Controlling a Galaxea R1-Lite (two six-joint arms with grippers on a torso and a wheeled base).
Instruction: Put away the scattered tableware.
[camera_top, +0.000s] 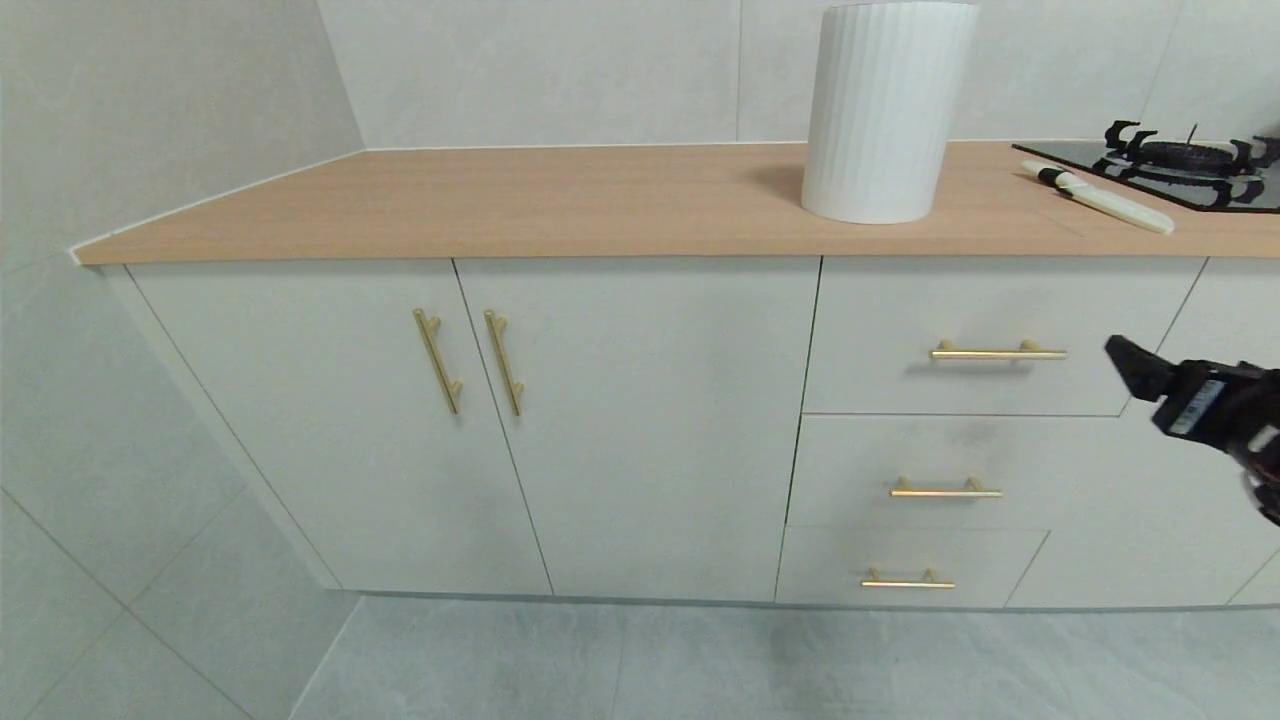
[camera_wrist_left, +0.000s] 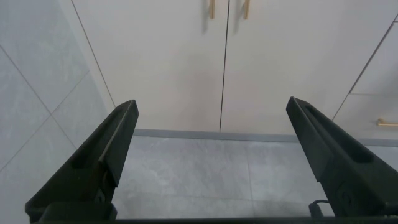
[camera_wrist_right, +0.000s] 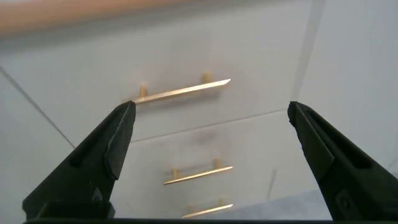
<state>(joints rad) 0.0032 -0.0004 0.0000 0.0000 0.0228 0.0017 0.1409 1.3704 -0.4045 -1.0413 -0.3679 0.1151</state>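
Risk of clipping drawer front (camera_top: 880, 310), missing top drawer handle (camera_top: 997, 351): right gripper (camera_top: 1122, 358) spread wide, just right of handle. Left gripper (camera_wrist_left: 211, 115) likewise wide, well left of handle, lower.

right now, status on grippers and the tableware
Left gripper open, empty, low before the cabinet doors. Right gripper open, empty, facing the top drawer handle. White utensil on the counter by the stove. Drawers shut.
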